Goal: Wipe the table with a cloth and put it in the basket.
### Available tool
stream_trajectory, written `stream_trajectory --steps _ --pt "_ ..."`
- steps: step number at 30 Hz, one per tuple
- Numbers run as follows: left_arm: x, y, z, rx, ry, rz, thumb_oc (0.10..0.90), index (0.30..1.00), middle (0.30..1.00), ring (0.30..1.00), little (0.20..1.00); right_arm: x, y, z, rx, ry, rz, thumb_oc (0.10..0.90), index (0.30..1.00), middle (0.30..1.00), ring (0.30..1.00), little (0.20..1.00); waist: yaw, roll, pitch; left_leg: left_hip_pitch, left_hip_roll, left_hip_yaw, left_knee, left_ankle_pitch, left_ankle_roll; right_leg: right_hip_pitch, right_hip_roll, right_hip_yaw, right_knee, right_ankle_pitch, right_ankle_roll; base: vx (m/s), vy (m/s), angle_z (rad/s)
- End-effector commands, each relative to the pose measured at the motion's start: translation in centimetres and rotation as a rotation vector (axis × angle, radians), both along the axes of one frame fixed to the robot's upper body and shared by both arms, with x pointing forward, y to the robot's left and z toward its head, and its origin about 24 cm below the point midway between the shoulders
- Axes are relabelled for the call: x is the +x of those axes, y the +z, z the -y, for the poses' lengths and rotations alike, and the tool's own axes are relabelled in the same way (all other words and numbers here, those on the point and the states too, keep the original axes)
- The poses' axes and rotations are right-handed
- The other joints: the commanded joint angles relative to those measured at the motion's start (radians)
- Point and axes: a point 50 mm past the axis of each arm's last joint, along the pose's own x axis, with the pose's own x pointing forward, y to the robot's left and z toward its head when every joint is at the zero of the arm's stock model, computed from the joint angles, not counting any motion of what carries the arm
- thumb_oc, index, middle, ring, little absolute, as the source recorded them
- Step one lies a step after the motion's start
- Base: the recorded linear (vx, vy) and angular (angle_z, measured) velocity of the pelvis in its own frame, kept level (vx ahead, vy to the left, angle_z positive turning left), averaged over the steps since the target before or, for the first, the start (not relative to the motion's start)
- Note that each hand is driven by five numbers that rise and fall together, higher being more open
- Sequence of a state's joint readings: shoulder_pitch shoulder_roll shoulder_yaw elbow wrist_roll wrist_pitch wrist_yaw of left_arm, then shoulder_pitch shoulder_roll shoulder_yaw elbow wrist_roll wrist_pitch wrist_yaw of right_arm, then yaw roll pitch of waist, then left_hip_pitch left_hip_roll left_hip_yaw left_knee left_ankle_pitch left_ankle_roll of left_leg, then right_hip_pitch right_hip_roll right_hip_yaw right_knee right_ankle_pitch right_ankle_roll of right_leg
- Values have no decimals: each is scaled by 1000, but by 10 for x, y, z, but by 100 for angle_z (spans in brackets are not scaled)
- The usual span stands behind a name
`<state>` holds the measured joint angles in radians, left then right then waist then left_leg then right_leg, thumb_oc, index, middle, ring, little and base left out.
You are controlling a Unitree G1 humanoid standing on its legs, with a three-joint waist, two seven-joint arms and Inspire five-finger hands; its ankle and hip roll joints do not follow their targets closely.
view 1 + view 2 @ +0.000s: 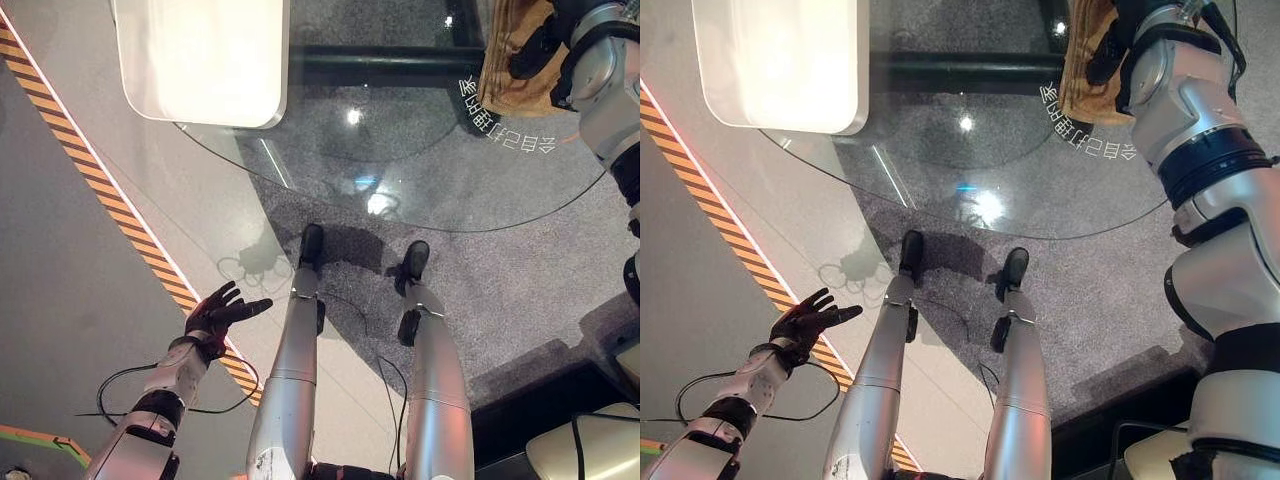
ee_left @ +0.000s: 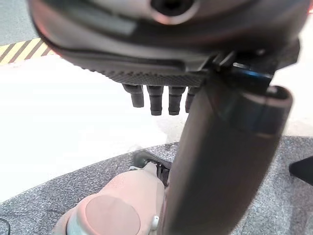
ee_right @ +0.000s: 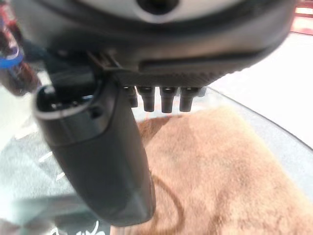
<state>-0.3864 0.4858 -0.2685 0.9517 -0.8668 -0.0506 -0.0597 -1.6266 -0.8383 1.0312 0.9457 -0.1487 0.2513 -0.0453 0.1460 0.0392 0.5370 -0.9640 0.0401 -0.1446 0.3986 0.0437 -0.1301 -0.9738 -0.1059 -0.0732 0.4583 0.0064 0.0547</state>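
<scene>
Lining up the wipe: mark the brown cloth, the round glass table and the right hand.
brown cloth [image 3: 230, 171], right wrist view, middle of its fuzzy surface.
round glass table [image 1: 400, 150], left eye view, bare glass.
right hand [image 1: 1110, 55], right eye view, dark fingers on cloth.

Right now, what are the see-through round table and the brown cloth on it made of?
The round transparent table looks like glass: the floor shows through it and lights glint on its glossy top. The tan-brown cloth looks like soft, fuzzy fabric, perhaps towelling or microfibre, matte with a short nap.
</scene>
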Motion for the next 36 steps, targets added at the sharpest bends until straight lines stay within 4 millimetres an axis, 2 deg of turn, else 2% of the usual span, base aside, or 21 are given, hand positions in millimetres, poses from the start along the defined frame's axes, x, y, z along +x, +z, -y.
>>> stream_trajectory --steps 1,7,23,36 --pt "-34 -17 -25 66 25 -97 800 900 900 900 900 -28 58 13 -103 -80 145 800 900 900 900 900 -5 21 -17 -8 -73 44 -8 -22 86 28 47 -81 35 -94 -34 0 0 0" --pt "-35 -16 -27 70 22 -97 800 900 900 900 900 -27 54 17 -88 -90 125 800 900 900 900 900 -6 22 -17 -14 -72 44 -7 -19 87 19 46 -80 38 -92 -33 0 0 0" --pt "-37 -18 -26 68 13 -100 800 900 900 900 900 -43 71 42 -78 -240 299 800 900 900 900 900 -8 29 -17 -17 -72 46 -13 -15 88 11 48 -77 40 -89 -34 0 0 0" --pt "-32 -13 -27 74 1 -94 800 900 900 900 900 -39 71 38 -124 -224 243 800 900 900 900 900 -1 34 -17 -30 -78 39 -11 -9 90 -4 44 -79 42 -86 -35 0 -2 0"
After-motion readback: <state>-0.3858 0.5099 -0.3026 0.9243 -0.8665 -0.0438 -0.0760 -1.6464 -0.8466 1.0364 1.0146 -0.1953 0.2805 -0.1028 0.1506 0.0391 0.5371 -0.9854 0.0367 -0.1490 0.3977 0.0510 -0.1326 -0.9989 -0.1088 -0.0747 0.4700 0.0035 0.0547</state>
